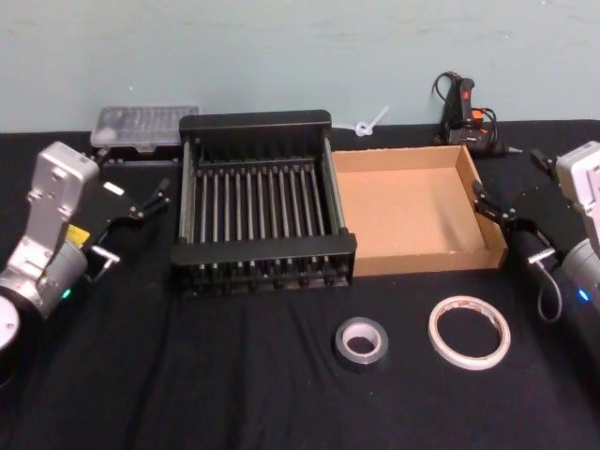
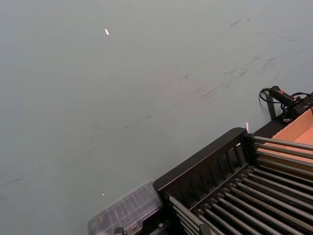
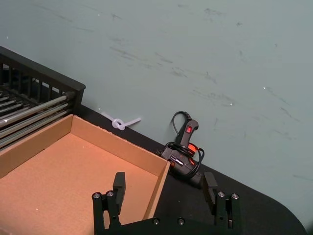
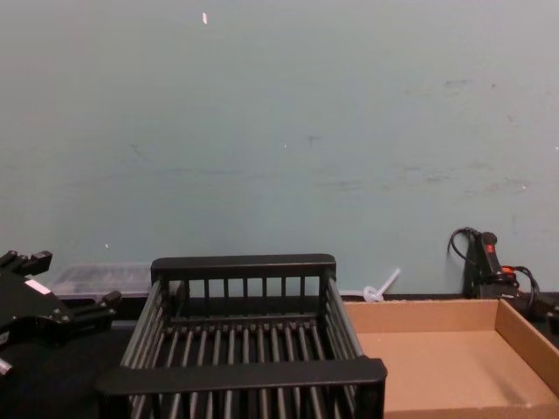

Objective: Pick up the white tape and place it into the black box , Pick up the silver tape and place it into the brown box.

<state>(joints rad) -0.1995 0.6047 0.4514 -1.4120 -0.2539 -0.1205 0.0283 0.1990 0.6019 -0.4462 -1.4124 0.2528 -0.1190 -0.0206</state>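
- Black box [image 1: 262, 202]: stands mid-table on the black cloth, nothing in it, slatted bottom showing; its right wall touches the brown box.
- Brown box [image 1: 412, 211]: right of the crate, nothing inside.
- Left gripper [image 1: 150, 200]: held left of the black box, near its left wall, above the cloth; fingers spread, nothing between them.
- Right gripper [image 1: 494, 208]: held at the right wall of the brown box; fingers [image 3: 119, 182] apart, holding nothing.
- White tape [image 1: 469, 331]: flat on the cloth in front of the brown box, toward the near right.
- Silver tape [image 1: 361, 341]: flat on the cloth just left of the white tape, apart from it, in front of where the two boxes meet.
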